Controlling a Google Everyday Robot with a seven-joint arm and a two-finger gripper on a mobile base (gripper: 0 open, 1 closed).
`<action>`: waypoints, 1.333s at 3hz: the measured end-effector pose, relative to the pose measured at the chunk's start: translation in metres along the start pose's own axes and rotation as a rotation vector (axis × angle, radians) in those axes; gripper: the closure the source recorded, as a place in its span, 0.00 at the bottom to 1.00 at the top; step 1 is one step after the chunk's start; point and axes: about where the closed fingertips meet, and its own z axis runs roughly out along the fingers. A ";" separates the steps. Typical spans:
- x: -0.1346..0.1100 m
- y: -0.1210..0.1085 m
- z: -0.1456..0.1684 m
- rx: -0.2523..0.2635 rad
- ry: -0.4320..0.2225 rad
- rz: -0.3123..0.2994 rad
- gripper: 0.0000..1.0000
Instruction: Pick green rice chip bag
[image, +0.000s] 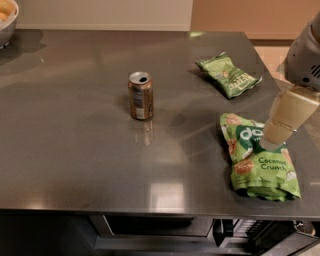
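The green rice chip bag (260, 167) lies flat on the steel table (75, 150) near its front right corner. It is bright green and crinkly, with a dark green logo, "Coconut Crunch" text and chip pictures. My gripper (272, 141) comes down from the right edge of the camera view. Its cream tip is over the bag's upper right part, right at the logo. It covers part of the logo. I cannot tell whether it touches the bag.
A smaller, paler green bag (228, 75) lies behind the big bag, towards the back right. An opened brown drink can (140, 95) stands upright mid-table. A bowl (7, 22) sits at the back left corner. The table's front edge is close below the bag.
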 end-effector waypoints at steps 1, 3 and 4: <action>0.004 0.004 0.007 0.026 0.037 0.153 0.00; 0.036 0.011 0.025 0.080 0.117 0.522 0.00; 0.056 0.016 0.043 0.057 0.140 0.727 0.00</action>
